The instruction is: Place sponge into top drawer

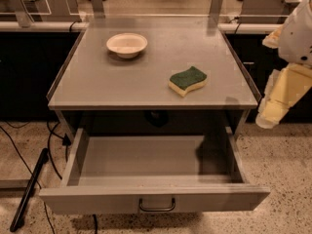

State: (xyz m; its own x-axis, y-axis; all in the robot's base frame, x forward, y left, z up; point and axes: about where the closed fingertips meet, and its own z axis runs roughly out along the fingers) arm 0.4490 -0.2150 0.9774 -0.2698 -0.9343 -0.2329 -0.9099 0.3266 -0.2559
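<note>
**A:** Where's the sponge?

**B:** The sponge (187, 80) lies flat on the table (122, 84), green side up, in the right front part and not far from the front edge. Nothing touches it. The bowl (126, 44) sits well apart, at the back left.

**A:** And the drawer?

**B:** The drawer (146, 197) is pulled out wide below the table's front, with its handle (157, 206) toward the camera. The inside shows only grey floor, with a shadow in the right rear corner.

**A:** The gripper?

**B:** The gripper (278, 101) hangs off the table's right side, outside the edge and near the front right corner, well apart from the sponge. It is open. It has no hold of the sponge, which lies alone on the table.

**A:** So which step is this?

**B:** I'd judge it to be the approach. The drawer looks ready and the pick is not yet begun.

**A:** What does the next move call for?

**B:** The gripper should travel left until it is over the sponge, then come straight down. The sponge is low and soft, so the grasp probably has to go close to the tabletop and take the narrower width. Then it should lift, carry forward past the front edge, and lower into the drawer before letting go.
</note>
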